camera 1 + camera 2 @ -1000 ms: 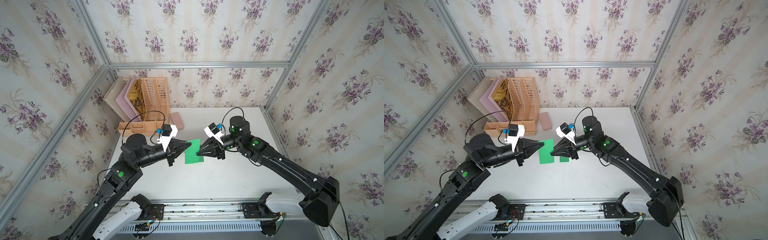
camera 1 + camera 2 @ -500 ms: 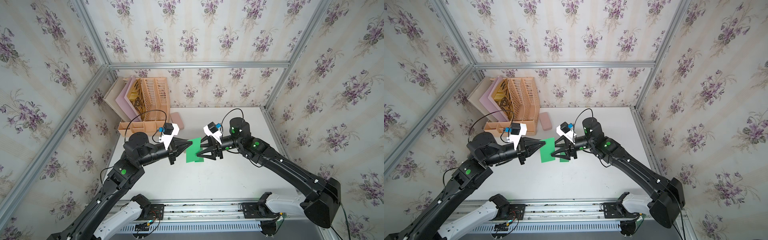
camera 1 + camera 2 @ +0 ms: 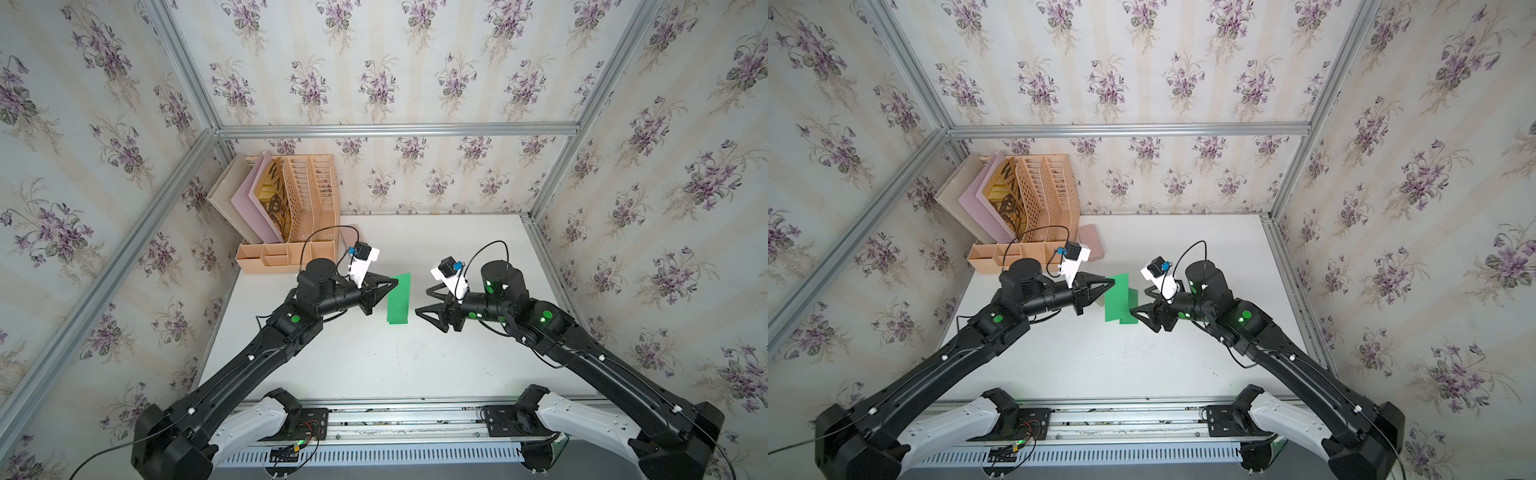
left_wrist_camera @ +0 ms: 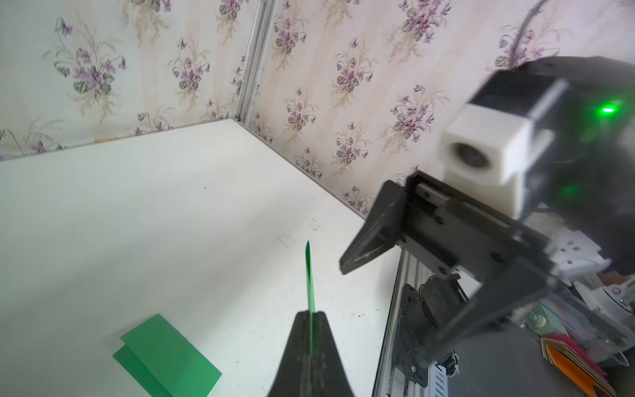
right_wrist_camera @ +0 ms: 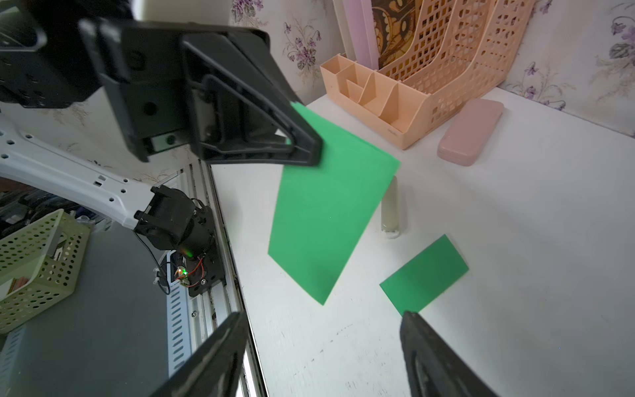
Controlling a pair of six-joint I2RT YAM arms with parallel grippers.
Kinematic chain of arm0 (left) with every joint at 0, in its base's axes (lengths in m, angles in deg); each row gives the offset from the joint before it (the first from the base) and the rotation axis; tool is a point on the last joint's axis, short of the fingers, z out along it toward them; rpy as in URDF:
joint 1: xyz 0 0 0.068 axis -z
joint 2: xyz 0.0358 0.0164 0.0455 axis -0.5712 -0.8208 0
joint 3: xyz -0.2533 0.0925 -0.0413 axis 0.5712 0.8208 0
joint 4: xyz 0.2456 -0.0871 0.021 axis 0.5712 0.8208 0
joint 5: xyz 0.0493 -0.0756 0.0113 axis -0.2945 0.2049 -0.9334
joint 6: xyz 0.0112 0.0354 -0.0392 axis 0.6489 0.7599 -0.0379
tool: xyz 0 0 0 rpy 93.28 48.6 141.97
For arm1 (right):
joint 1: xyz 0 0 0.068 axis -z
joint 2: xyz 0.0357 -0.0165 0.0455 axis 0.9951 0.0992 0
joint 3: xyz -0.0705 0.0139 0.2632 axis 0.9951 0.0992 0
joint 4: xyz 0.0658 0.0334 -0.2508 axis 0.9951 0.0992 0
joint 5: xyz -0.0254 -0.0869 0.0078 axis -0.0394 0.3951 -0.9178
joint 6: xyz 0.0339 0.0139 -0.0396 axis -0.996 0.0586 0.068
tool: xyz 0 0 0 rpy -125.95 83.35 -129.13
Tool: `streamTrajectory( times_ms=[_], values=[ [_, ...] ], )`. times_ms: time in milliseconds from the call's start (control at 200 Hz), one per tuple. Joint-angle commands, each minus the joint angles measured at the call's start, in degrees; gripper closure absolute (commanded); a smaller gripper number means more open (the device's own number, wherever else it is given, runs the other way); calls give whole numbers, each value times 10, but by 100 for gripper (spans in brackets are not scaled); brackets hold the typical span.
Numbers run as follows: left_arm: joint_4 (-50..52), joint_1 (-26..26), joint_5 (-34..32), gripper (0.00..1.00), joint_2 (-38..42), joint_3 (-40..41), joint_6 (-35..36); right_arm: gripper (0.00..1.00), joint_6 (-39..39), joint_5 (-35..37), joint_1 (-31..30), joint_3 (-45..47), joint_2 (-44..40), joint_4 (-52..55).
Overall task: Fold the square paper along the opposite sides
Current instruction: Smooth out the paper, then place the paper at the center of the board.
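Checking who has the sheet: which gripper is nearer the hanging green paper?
Left. The left gripper is shut on the hanging green paper near its top; the right gripper stands open beside it, not touching.

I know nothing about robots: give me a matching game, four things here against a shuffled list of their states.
1 left pincer
2 right pincer
3 folded green paper
4 pink case

a flat on the table by the right pincer
b open, empty
c beside the peach organizer
d shut on the hanging green sheet

Pairs: 1-d, 2-b, 3-a, 4-c
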Motion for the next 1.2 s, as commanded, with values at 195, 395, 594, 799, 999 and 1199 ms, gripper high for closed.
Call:
streamTrajectory(
  times_ms=[195, 395, 594, 799, 999, 1199],
  values=[
    [-214, 30, -26, 100, -228, -15, -127, 20, -51, 63, -1, 37, -16, 67],
    [-196, 52, -56, 100, -340, -81, -133, 19, -85, 64, -2, 65, -12, 42],
    [-157, 61, -88, 100, -400, -110, -135, 19, -111, 82, -2, 92, -8, 32],
    [-140, 64, -110, 100, -450, -120, -144, 18, -123, 91, -2, 111, -20, 20],
    [-123, 68, -113, 100, -482, -135, -151, 18, -130, 90, -2, 120, -22, 12],
    [-94, 68, -137, 100, -489, -142, -142, 19, -134, 86, -2, 123, -21, 5]
  ],
)
